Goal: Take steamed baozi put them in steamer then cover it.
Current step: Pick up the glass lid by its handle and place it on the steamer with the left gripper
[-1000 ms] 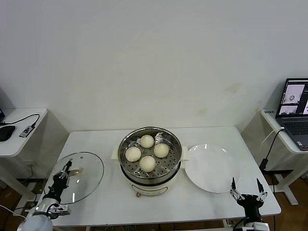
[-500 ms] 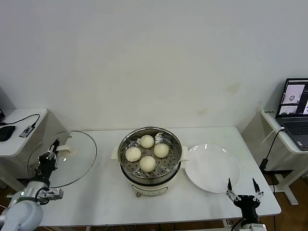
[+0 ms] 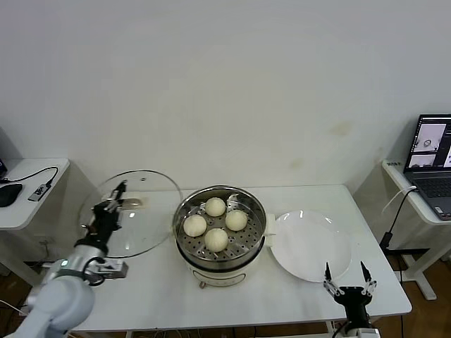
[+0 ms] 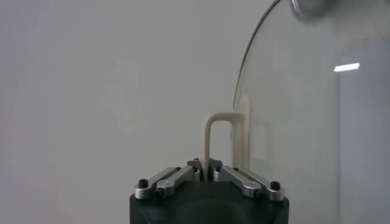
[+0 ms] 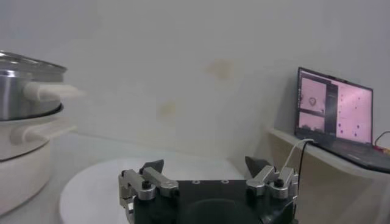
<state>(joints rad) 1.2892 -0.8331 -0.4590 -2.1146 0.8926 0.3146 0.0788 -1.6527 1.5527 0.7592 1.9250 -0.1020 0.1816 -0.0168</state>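
Four white-cream baozi [image 3: 215,224] sit on the perforated tray of the steel steamer [image 3: 184,239] at the table's middle. My left gripper [image 3: 111,208] is shut on the cream handle [image 4: 212,140] of the round glass lid [image 3: 146,220] and holds it tilted in the air, just left of the steamer. In the left wrist view the lid [image 4: 304,122] stands on edge past the closed jaws. My right gripper [image 3: 346,276] is open and empty at the table's front right, near the plate. The steamer's side [image 5: 24,122] shows in the right wrist view.
A flat white plate [image 3: 310,246] lies right of the steamer and also shows in the right wrist view [image 5: 109,179]. A side desk with a laptop [image 3: 430,158] stands at the right, another desk with a mouse and cable [image 3: 21,186] at the left.
My left gripper has lifted the glass lid off the table's left side and carried it up and right toward the steamer. My right gripper has drifted slightly left, still open.
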